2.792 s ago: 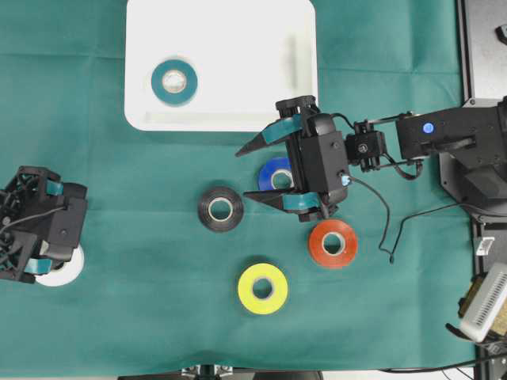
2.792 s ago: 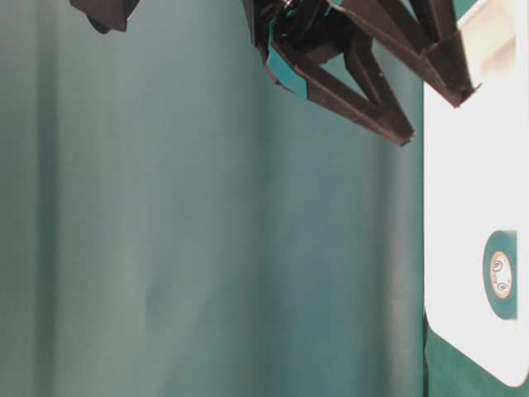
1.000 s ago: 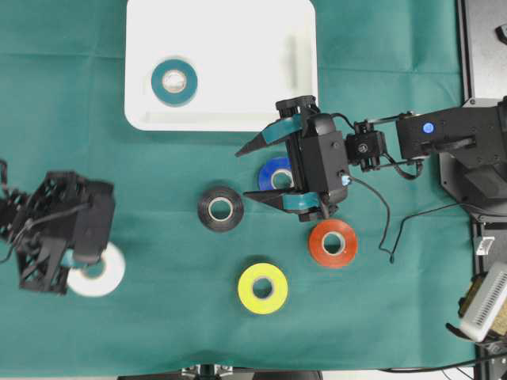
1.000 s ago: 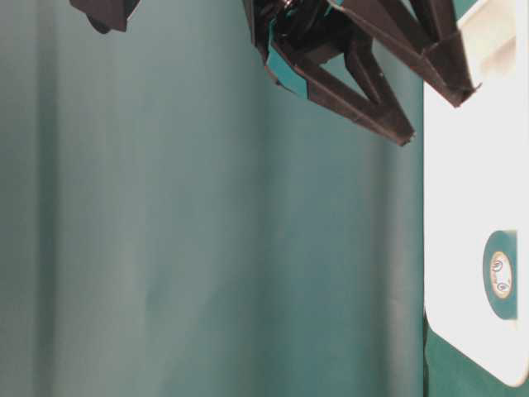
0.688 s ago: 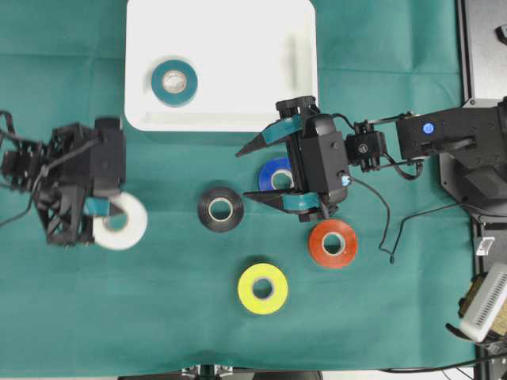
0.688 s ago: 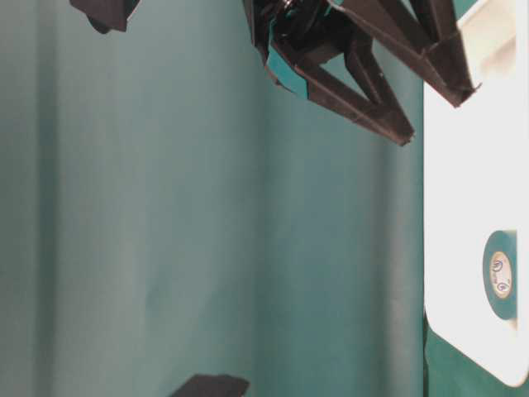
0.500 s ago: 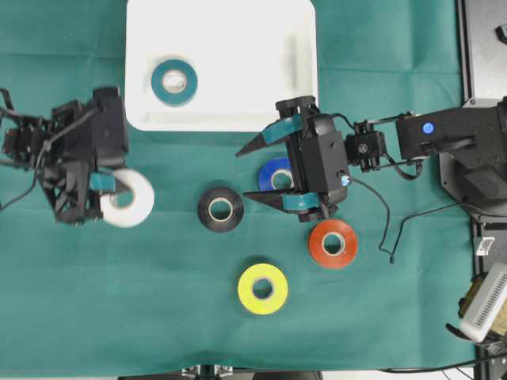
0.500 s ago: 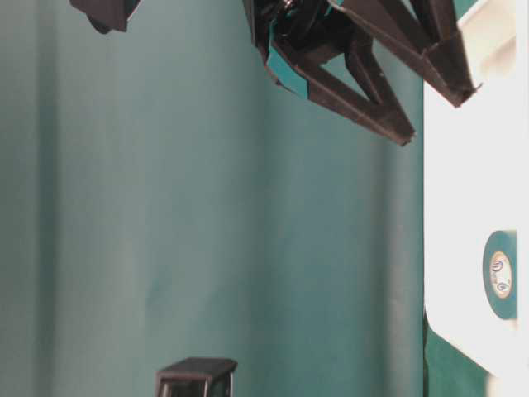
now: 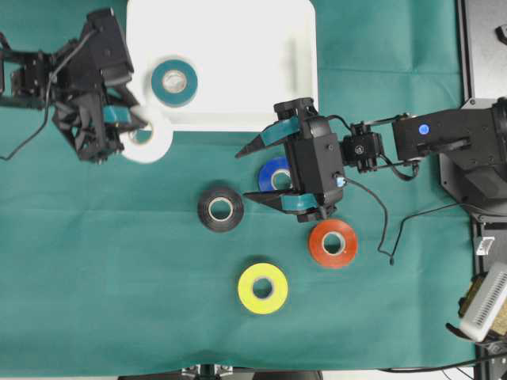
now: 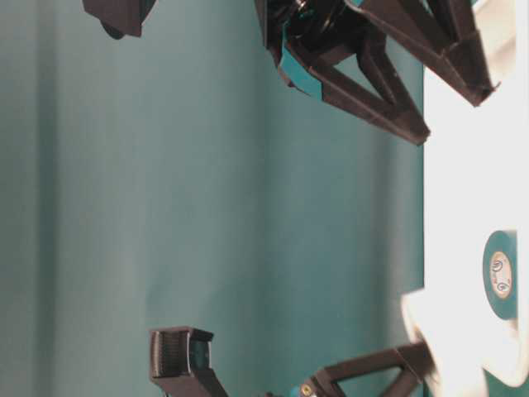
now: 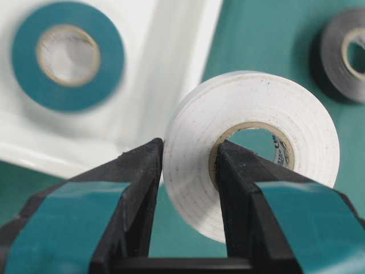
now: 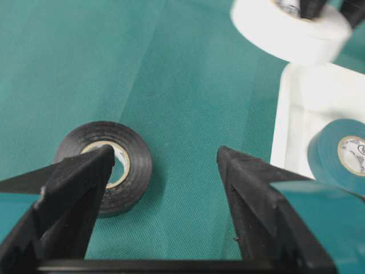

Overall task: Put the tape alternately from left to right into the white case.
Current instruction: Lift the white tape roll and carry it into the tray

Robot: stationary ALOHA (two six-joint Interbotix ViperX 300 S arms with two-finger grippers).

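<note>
Green-clothed desk (image 9: pixel 119 261): left tool (image 9: pixel 131 127) pinches the white roll (image 9: pixel 146 138) through its core wall above the white case (image 9: pixel 238 47) near corner; light, stiff ring, likely best gripped there; right tool (image 9: pixel 257 170) spread, empty.

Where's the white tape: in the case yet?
Not yet. The white tape hangs clamped in the left end effector over the white case corner rim.

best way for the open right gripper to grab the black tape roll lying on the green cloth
The black ring-shaped tape roll lies flat with its pale core hole facing up, so come straight down from above. Pinch one side of the ring wall, one finger in the core and one outside, as the left gripper holds the white tape roll. The right gripper hangs open just beside it.
</note>
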